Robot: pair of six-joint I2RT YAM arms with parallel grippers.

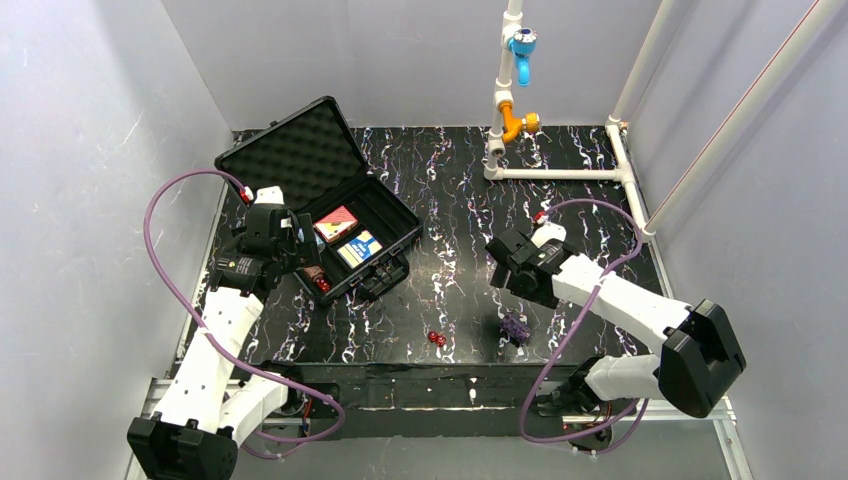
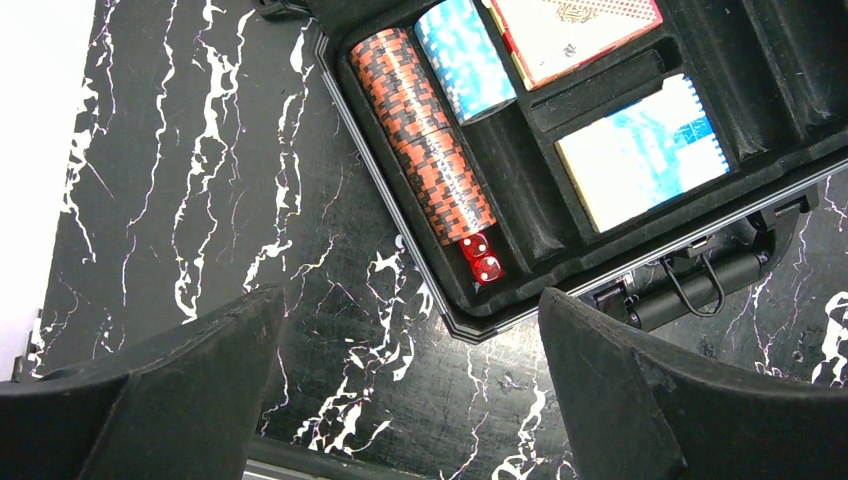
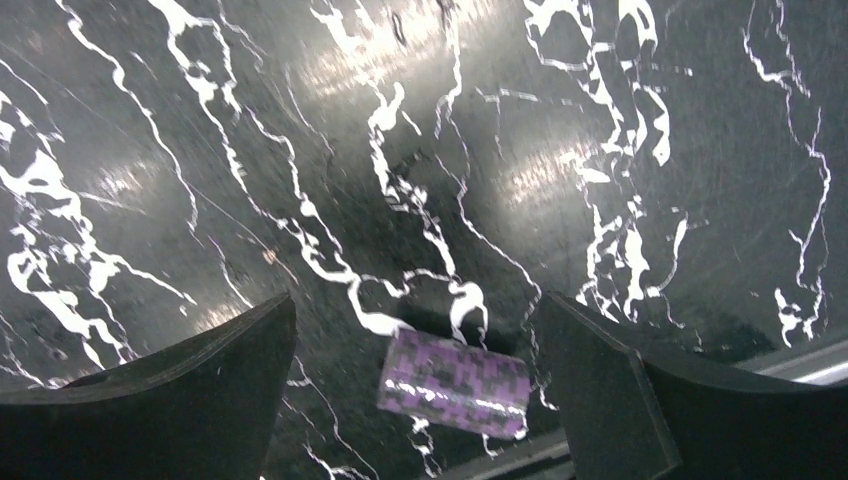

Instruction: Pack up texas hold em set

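Two grippers, both spread wide, nothing held. Left gripper [image 2: 408,300] hovering over near corner of open black case [image 1: 395,212]. Inside case: brown chip stack [image 2: 425,150], blue chip stack [image 2: 465,60], red dice [image 2: 481,258], red card box [image 1: 336,223], blue card box [image 1: 358,247]. Right gripper [image 3: 415,305] above purple chip stack [image 3: 455,383], lying on side on table [image 1: 460,200] near front edge. Loose dice pair [image 1: 437,339] just left of it.
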